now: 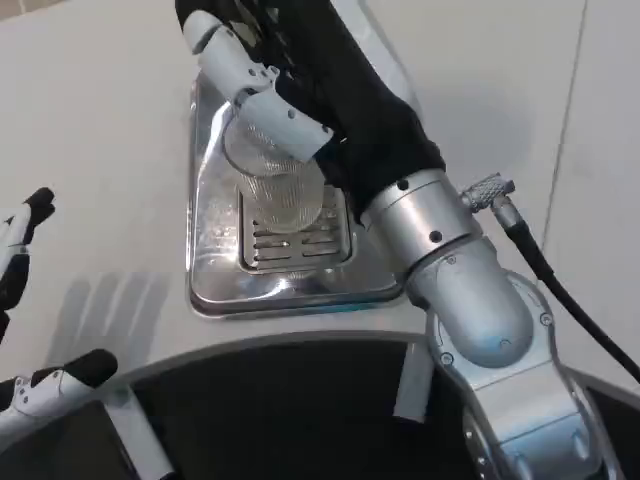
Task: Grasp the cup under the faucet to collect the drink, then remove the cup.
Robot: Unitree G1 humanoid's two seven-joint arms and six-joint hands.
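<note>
Nearest the camera, the curved near edge of the table crosses the bottom of the head view. At the lower left the left hand shows at the picture's edge, its white and black fingers spread apart over the white table and holding nothing. From the lower right the silver right forearm rises toward the middle, with a black cable plugged in beside a knurled metal fitting near the wrist. Farther on lies a shiny metal drip tray, its slotted grate set in the middle. On that grate stands the clear ribbed plastic cup, upright. The right hand, black across the wrist and white at the fingers, reaches over the tray from the right; its fingers are spread and hold nothing. Beyond the tray the white table continues, with a thin seam running down its right side.
</note>
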